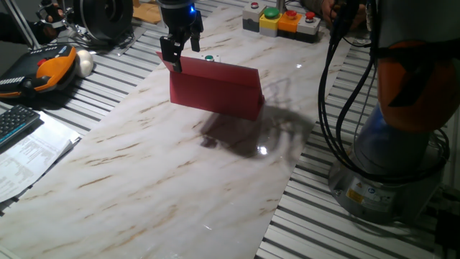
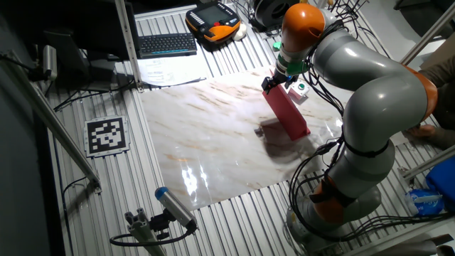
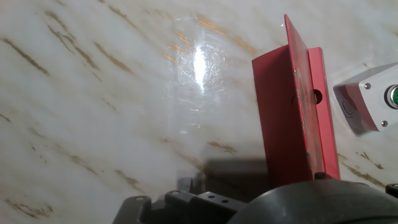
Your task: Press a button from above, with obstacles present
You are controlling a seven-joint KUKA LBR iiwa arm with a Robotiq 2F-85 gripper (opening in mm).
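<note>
The button is a tiny green dot on a small whitish base, just behind the board's top edge on the marble tabletop. It also shows in the other fixed view and at the right edge of the hand view. The obstacle, an upright red board, stands in front of it. My gripper hangs over the board's left end, to the left of the button and above it. One fixed view gives a clear look at the fingertips.
A yellow box with a green cap, an orange box and a grey box with red caps line the far edge. A teach pendant, keyboard and papers lie left. The robot base and cables stand right.
</note>
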